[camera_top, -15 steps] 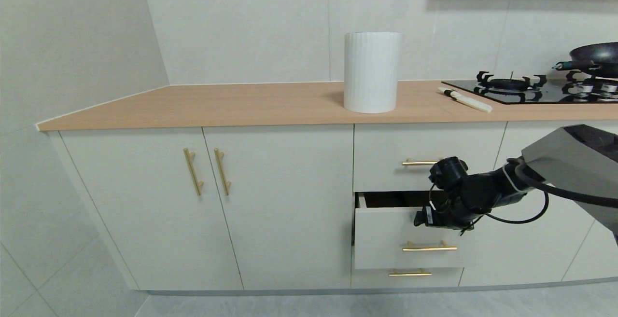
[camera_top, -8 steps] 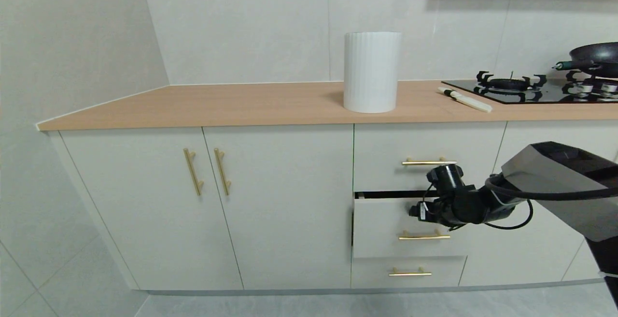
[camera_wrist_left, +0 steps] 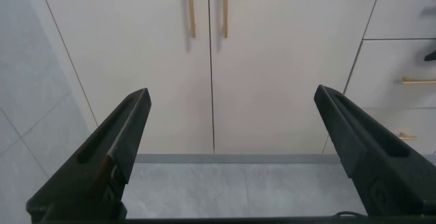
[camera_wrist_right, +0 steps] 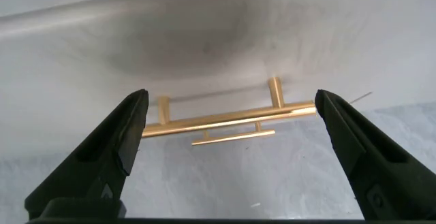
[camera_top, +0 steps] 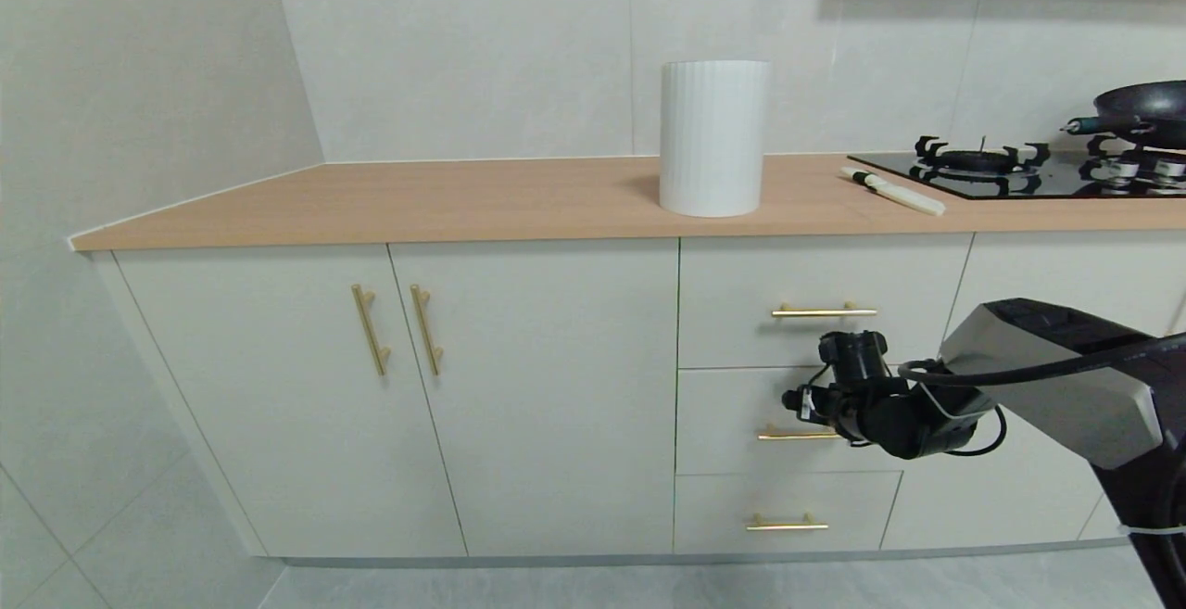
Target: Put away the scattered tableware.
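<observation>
The middle drawer (camera_top: 732,419) sits flush with the cabinet front, like the top drawer (camera_top: 820,298) and bottom drawer (camera_top: 788,512), so nothing inside any of them can be seen. One piece that looks like tableware is not put away: a pale utensil (camera_top: 892,191), perhaps a knife, lies flat on the counter (camera_top: 417,201) towards the right, just beside the near left corner of the stove (camera_top: 1019,173). On that showing the task is not finished, and this piece is what remains.

The right gripper (camera_top: 799,402) is low at the middle drawer's face, just above its brass handle (camera_top: 788,436). In the right wrist view its fingers stand apart and hold nothing, with the handle (camera_wrist_right: 225,120) lying across the gap beyond them. Whether they touch the drawer cannot be told. The left gripper (camera_wrist_left: 231,98) is also spread wide and holds nothing, facing the cabinet doors (camera_wrist_left: 211,47) low down near the floor.

A tall white ribbed container (camera_top: 713,138) stands upright on the counter, left of the utensil and apart from it. A dark pan (camera_top: 1144,108) rests on the far right burner. The stove's raised grates crowd the utensil on its right, and the shut drawer would need opening again if the utensil belongs there.
</observation>
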Controlling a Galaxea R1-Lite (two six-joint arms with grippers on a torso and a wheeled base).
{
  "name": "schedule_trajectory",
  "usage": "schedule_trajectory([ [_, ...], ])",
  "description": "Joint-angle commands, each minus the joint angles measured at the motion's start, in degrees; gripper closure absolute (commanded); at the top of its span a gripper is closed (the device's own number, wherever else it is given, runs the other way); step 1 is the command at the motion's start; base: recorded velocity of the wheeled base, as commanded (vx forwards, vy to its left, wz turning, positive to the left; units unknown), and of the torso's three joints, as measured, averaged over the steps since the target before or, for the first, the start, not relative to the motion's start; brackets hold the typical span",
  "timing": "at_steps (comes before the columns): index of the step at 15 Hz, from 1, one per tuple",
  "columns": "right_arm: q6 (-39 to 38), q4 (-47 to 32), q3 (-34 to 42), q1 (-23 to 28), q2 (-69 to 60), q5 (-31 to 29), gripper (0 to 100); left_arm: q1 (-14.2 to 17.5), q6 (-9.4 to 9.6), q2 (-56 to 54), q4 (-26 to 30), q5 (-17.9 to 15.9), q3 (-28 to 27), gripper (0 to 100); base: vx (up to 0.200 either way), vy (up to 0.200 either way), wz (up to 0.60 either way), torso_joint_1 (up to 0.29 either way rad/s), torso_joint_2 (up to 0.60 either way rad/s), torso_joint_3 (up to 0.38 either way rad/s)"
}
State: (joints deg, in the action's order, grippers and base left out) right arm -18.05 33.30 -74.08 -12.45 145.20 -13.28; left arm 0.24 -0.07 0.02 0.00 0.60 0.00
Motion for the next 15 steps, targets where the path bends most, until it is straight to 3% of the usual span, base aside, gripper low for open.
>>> schedule_trajectory([
  [1, -0.40, 0.27, -0.27, 0.05, 0.61, -0.08, 0, 0.02, -0.01, -0.02, 0.00, 0.02, 0.00, 0, 0.000, 0.000, 0.00, 0.000, 0.00, 0.000],
  [15, -3.92, 0.62, -3.61, 1.11, 0.96, -1.84, 0, 0.02, -0.01, -0.02, 0.00, 0.02, 0.00, 0, 0.000, 0.000, 0.00, 0.000, 0.00, 0.000],
])
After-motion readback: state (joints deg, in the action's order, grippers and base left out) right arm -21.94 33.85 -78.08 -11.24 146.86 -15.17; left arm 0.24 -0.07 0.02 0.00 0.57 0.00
